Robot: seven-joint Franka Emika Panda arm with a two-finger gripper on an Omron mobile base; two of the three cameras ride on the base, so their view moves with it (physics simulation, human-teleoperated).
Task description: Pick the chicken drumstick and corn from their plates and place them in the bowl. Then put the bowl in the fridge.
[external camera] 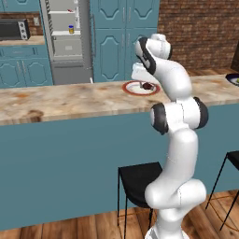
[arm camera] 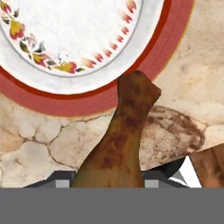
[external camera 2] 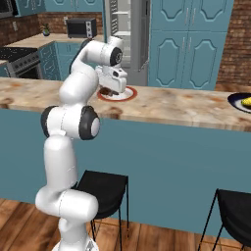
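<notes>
Chicken drumstick point(arm camera: 120, 140) held by hand point(arm camera: 107, 183), bone end toward red-rimmed plate point(arm camera: 87, 98).

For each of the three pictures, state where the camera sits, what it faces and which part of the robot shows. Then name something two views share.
Left base view: behind the arm, left; faces counter and fridge; arm at right.
Right base view: behind, right; same counter; arm at left.
Hand view: on the hand, facing down at the drumstick and plate.
Shared: red-rimmed plate, fridge.

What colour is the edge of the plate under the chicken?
Orange-red. The plate's rim shows best in the hand view, around a white middle with little painted flowers.
</notes>
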